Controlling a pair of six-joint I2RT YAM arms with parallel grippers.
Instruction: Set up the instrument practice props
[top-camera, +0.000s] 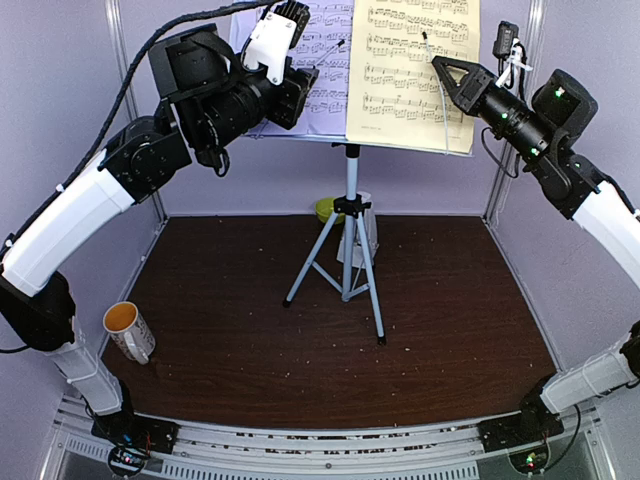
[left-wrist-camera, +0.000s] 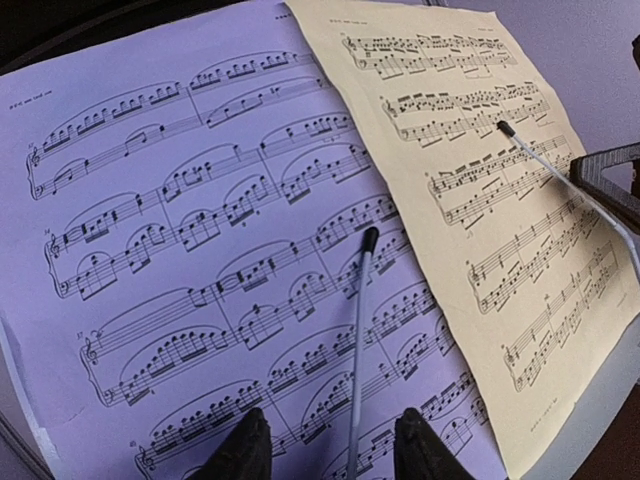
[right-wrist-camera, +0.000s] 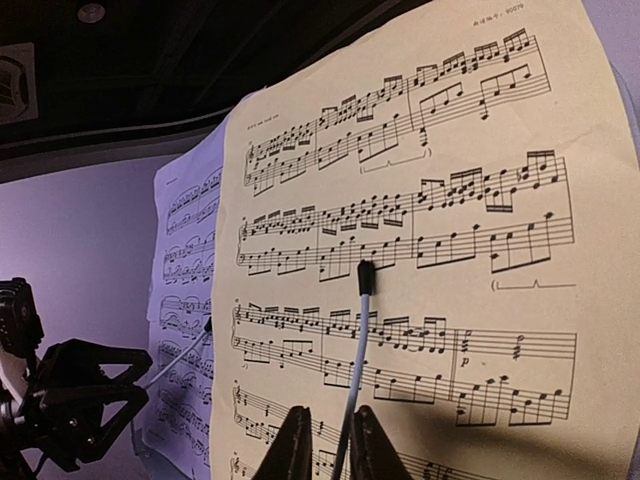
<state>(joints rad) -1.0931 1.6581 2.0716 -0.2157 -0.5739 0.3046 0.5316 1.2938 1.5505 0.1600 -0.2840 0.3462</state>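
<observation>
— At the table's (top-camera: 450, 320) 12 o'clock edge, how much room is left?
— Little. The music stand (top-camera: 351, 180) is set close to the back wall, and it is flanked by the arms from 10 and 2 o'clock. Bare tabletop is seen round its legs, and a mug (top-camera: 128, 330) is stood at 8 o'clock.
— How are the pages placed relative to the jaws?
— The lavender page (left-wrist-camera: 180, 250) is faced by the left gripper (left-wrist-camera: 330, 445). Its fingers are spread either side of a thin page wire (left-wrist-camera: 358, 330) and are not touched by it. The yellow page (right-wrist-camera: 430, 200) is lapped over the lavender page's 3 o'clock edge and is faced by the right gripper (right-wrist-camera: 328, 435). That gripper's fingers are set narrowly about a second wire (right-wrist-camera: 360, 330); whether it is pinched cannot be told.
— And the axes?
— Both pages are stood nearly upright, with the long axis from 6 to 12 o'clock. In each wrist view the wire is pointed black tip toward 12 o'clock.
</observation>
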